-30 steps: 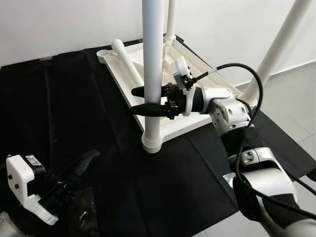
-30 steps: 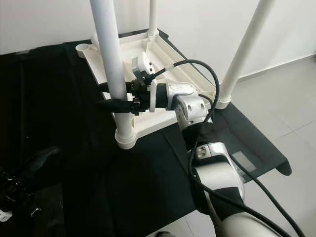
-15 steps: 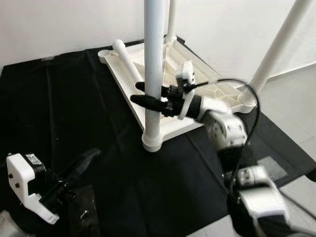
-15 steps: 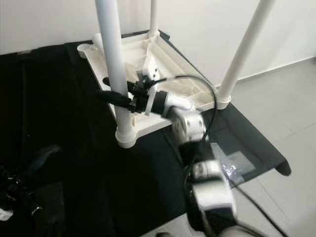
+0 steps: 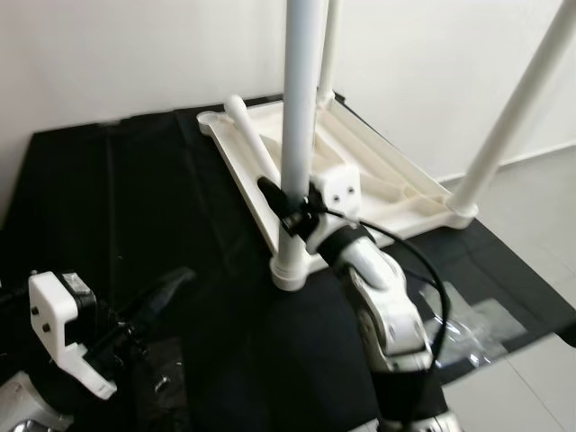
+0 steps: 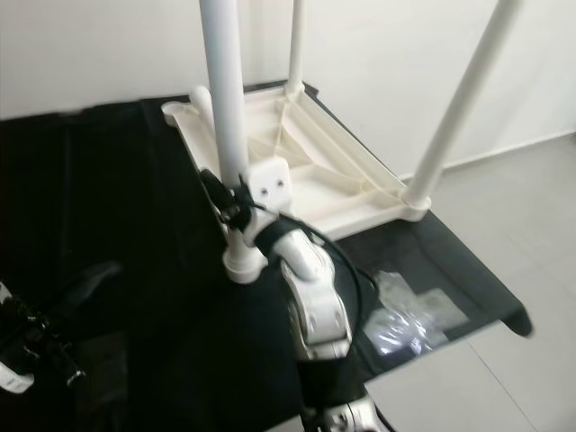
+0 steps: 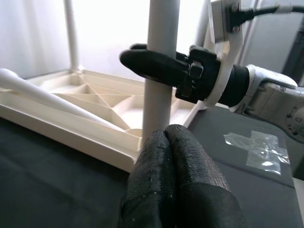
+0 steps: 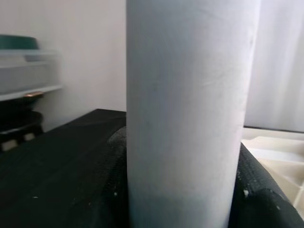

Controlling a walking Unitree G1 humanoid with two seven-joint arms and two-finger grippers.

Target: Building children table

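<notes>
While right gripper (image 5: 290,209) clamps leg (image 5: 301,117), top cropped

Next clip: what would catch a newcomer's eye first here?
The upside-down white table top lying on the black cloth, with white legs pointing up. The right tool is clamped around the nearest leg, just above its socket. The left tool hovers above the cloth, fingers together.

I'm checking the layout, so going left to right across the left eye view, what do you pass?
Left claw → loose table leg lying on the upturned tabletop → right claw shut on the upright leg → plastic bag.
</notes>
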